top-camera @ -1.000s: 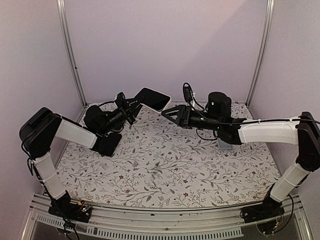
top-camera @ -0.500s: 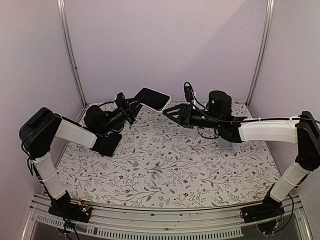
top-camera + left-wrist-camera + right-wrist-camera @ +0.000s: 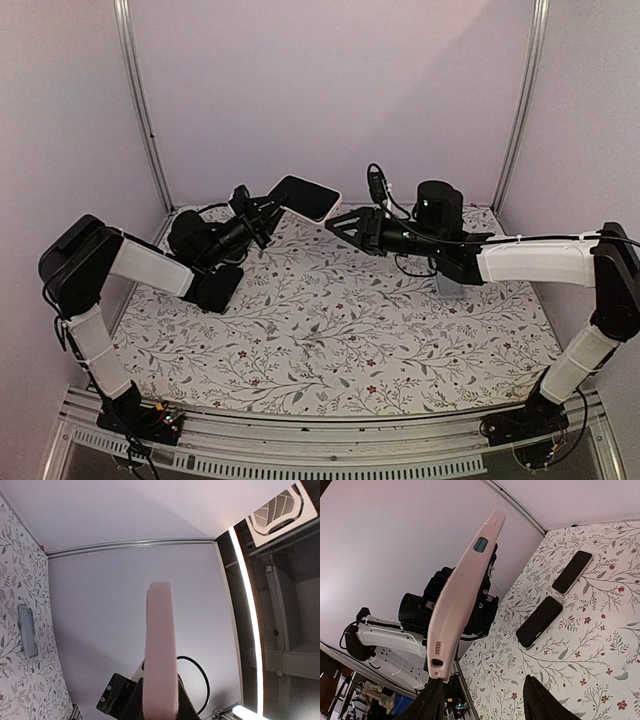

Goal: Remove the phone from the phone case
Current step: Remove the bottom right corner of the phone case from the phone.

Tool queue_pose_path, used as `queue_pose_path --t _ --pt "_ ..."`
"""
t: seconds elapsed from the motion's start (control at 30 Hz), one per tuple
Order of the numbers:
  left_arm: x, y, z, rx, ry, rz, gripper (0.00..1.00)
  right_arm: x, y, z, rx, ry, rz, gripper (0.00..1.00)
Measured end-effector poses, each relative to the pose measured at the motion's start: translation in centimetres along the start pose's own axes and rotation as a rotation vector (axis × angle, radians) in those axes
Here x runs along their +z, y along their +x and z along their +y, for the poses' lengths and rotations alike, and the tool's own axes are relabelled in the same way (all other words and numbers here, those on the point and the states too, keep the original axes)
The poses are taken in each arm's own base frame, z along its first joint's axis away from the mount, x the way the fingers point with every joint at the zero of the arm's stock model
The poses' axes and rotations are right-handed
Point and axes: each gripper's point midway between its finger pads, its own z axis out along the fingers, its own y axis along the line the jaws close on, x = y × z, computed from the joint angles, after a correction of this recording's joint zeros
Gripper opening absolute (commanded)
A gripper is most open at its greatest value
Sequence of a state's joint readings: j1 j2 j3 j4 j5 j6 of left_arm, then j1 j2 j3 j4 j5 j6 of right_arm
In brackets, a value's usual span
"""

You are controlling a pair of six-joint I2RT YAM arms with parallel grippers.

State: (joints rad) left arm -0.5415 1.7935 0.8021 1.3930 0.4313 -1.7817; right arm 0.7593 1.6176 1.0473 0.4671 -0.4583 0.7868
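The phone case, pale pink with the phone's dark face showing, is held tilted in the air above the worktop, slightly left of its middle. The left gripper is clamped on its lower end. The right gripper hangs with jaws apart just beside the case's free end. Two dark phones lie flat on the worktop.

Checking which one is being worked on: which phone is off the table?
The pink-cased phone, clamped in the left gripper; both dark phones lie flat on the table.
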Motion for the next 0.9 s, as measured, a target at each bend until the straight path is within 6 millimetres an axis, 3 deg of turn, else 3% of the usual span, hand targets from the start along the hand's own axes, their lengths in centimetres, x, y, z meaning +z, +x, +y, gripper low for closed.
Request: queue_pose_path --t 0.9 --pt "0.0 0.0 0.2 0.000 -0.007 0.005 0.00 -0.2 0.4 1.0 -0.008 -0.011 0.012 0.55"
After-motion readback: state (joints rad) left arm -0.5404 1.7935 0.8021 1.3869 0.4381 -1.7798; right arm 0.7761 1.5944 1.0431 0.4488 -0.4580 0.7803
